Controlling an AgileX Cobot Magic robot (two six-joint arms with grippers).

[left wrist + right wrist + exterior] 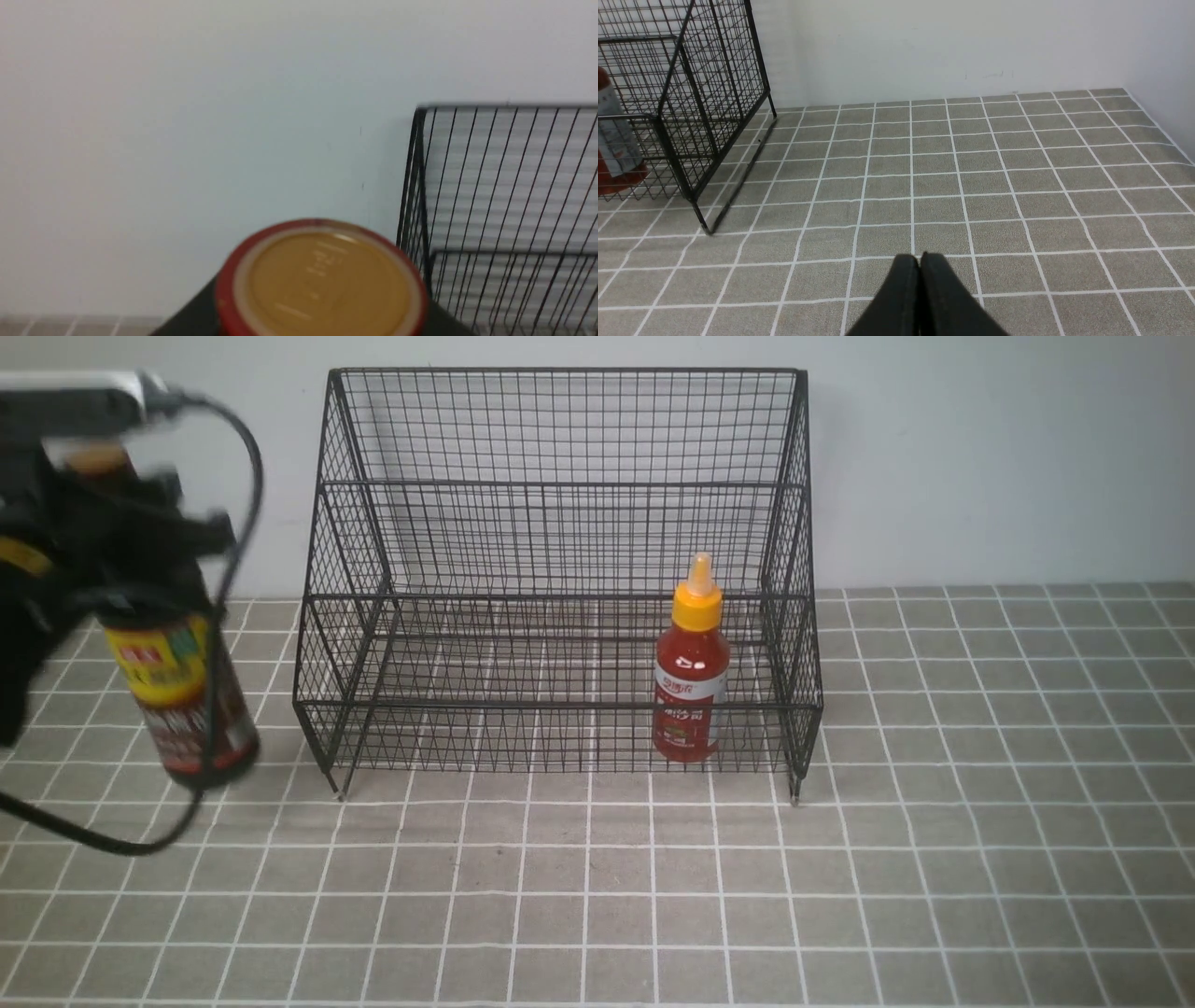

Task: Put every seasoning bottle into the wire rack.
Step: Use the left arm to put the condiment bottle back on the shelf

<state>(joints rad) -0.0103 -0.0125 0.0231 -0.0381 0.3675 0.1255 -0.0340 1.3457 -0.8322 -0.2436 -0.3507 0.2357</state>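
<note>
My left claw (121,546) looks clamped on the near-upright soy bottle (173,686), with the rack (560,483) just to its right.

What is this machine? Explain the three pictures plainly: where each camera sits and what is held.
It is a two-armed robot. The wide picture looks forward from between the arms; the other two come from a camera on each wrist. On the grey tiled surface stands a black wire-mesh rack, with a small red sauce bottle with a yellow nozzle cap inside its lower tier. The left arm's fingers grip a tall dark soy-sauce bottle with a yellow-and-red label beside the rack, outside it; its cap shows in the left wrist picture. The right arm's fingers are shut and empty.
</note>
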